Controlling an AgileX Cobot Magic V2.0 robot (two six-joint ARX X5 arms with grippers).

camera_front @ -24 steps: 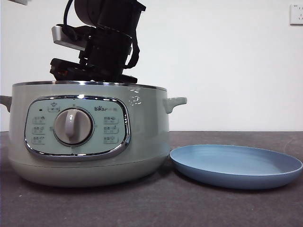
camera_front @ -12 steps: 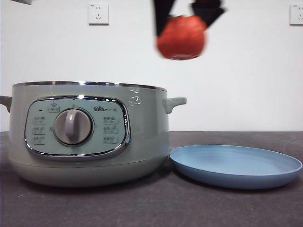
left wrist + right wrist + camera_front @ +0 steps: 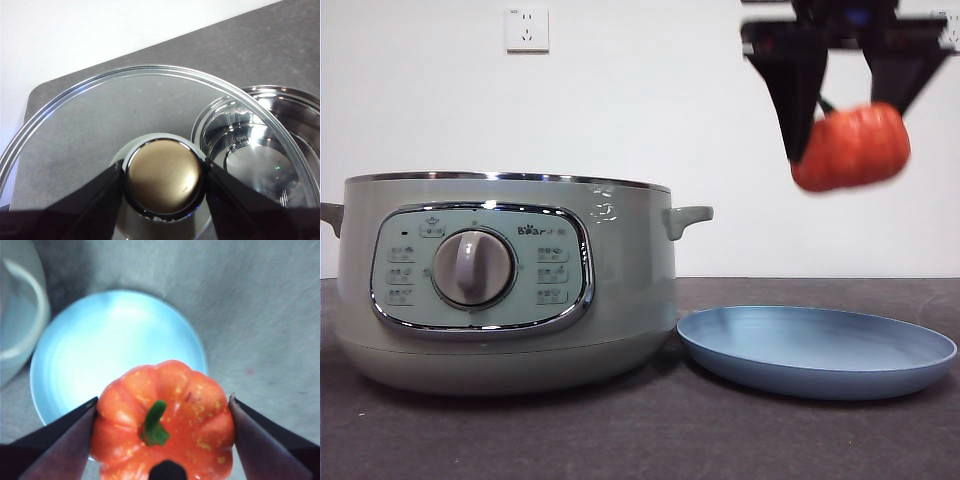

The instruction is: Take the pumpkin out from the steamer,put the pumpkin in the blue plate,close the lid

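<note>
Blue plate (image 3: 817,350) lies on the dark desk (image 3: 620,440) just right of the steamer (image 3: 505,280), whose top stands open. High above the plate, toward its right side, the right gripper (image 3: 848,140) is clamped on the pumpkin (image 3: 851,147), stem up; in the wrist view the plate (image 3: 100,355) sits below and slightly off to one side, so the coming descent probably needs a small shift toward the steamer. Beyond the steamer, the left gripper (image 3: 162,177) grips the lid (image 3: 75,130) by its knob.
</note>
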